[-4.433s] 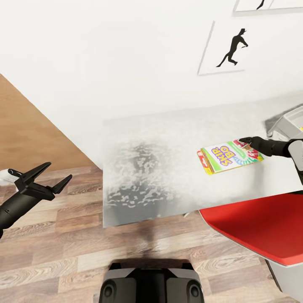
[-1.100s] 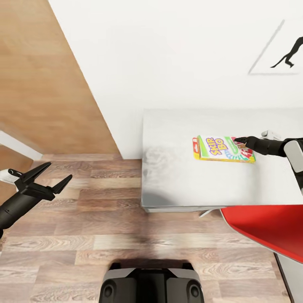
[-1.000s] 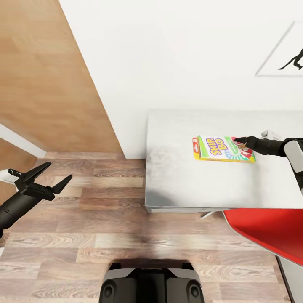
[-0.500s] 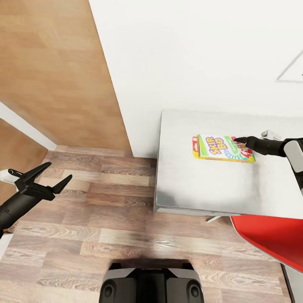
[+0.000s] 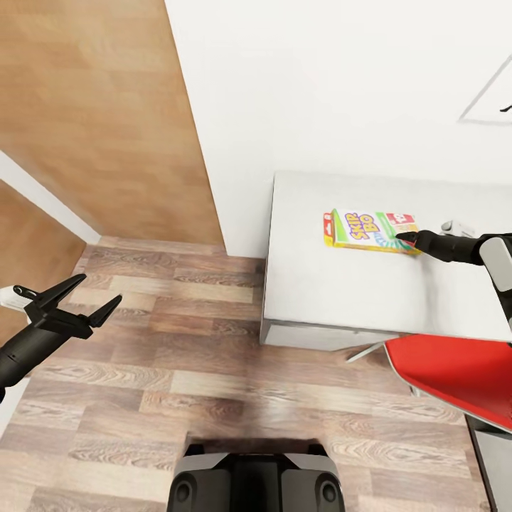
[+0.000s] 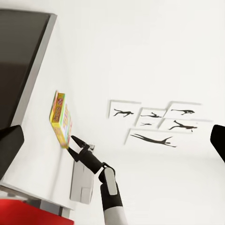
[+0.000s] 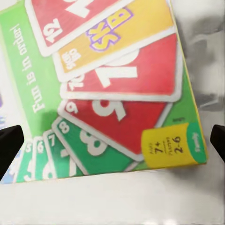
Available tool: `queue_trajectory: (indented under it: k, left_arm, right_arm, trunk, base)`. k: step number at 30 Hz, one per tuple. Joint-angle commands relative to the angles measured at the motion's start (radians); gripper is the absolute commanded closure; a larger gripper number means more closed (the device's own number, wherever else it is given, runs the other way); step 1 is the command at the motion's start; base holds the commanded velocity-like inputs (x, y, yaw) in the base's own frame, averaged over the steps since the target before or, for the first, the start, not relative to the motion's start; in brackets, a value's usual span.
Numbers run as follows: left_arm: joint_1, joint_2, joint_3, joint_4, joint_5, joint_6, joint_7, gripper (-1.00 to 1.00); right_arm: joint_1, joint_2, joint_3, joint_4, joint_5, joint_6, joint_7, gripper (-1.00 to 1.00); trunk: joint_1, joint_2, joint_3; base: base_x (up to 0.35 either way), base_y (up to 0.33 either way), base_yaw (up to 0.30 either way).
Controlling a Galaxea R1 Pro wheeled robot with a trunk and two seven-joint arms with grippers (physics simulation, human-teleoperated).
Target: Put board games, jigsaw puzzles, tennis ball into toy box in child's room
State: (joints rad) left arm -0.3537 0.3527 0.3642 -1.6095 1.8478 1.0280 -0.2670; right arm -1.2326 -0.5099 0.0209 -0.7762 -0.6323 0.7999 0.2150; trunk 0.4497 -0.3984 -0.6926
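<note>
A Skip-Bo board game lies flat on the white table near its left end. My right gripper hovers low at the box's near right corner. The right wrist view shows its fingers spread wide, with the game's card artwork below them and nothing gripped. My left gripper hangs open over the wood floor, far left of the table. In the left wrist view the game sits ahead of the right gripper, and the light-grey toy box lies behind the right arm.
A red chair stands against the table's near right side. A wooden panel meets the white wall at the left. Black silhouette prints hang above the table. My base stands on the plank floor.
The camera has swung, bringing the wooden panel and more floor into view. The game, which stayed under my right gripper's tip before, now lies slightly beyond it on the table.
</note>
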Motion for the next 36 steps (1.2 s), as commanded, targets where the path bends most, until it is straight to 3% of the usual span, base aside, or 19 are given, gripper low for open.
queue_trajectory:
  k: [1,12,27,36]
  left_arm:
    - [-0.001,0.0,0.001,0.0,-0.009,0.003,-0.008,-1.0]
    - [-0.001,0.0,0.001,0.0,-0.009,0.003,-0.008,-1.0]
    - [-0.001,0.0,0.0,0.0,-0.009,0.003,-0.008,-1.0]
    - [-0.001,0.0,0.0,0.0,-0.009,0.003,-0.008,-1.0]
  right_arm:
    - [-0.001,-0.001,0.002,0.0,0.003,0.002,0.004,-1.0]
    - [-0.001,-0.001,0.003,0.0,0.004,0.001,0.004,-1.0]
    - [-0.001,-0.002,0.005,0.0,0.004,0.001,0.003,-1.0]
    - [-0.002,-0.002,0.003,0.0,0.004,0.001,0.004,-1.0]
  trunk:
    - [0.0,-0.002,-0.001]
    - [0.0,-0.002,-0.001]
    - [0.0,-0.002,-0.001]
    - [0.0,-0.002,-0.001]
  base:
    - [-0.096,0.0,0.003]
    - [-0.042,0.0,0.028]
    - [-0.005,0.0,0.217]
    - [0.0,0.0,0.077]
